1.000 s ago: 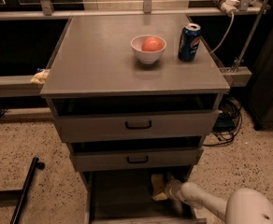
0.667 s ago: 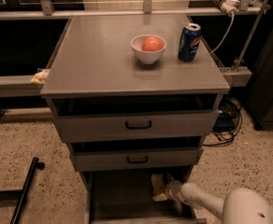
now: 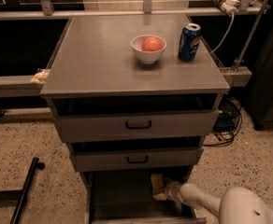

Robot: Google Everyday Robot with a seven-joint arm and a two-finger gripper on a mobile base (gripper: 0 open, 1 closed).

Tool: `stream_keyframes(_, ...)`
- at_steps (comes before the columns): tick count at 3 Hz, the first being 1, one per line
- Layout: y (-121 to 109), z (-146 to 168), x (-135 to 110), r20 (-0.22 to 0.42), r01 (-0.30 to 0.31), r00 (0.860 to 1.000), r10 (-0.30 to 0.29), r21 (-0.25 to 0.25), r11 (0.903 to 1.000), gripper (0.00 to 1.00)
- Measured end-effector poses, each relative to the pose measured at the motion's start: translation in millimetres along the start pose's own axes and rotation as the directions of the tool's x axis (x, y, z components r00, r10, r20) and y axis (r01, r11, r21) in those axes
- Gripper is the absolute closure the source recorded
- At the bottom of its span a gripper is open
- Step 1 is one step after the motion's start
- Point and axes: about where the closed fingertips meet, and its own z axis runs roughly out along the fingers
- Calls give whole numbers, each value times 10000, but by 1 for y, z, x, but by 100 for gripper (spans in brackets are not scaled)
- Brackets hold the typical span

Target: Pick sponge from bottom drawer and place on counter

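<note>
Reaching into the right of the bottom drawer [image 3: 122, 197], our gripper [image 3: 170, 191] sat against the sponge [image 3: 157, 184]; we could not tell its hold, so judged a centred squeeze best.

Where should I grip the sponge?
Take the sponge by its exposed front end, coming low from the front right, where the gripper is. It lies at the right of the bottom drawer, partly under the middle drawer, so a straight-down approach looks blocked.

can [image 3: 190, 42]: Pepsi logo, probably (no letters legible) | jaws: in bottom drawer [image 3: 122, 195]
</note>
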Motion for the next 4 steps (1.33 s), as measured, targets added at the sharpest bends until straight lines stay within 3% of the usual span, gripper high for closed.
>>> stream_keyframes(2,2,-3,-3,-13,18,10000,-18,-42,10000,91)
stream_keyframes(3,14,-17,-6,-34,244,9997,-245,-328,9992,100)
stream_keyframes(4,23,-50,-14,-112,556,9983,-565,-684,9961,100)
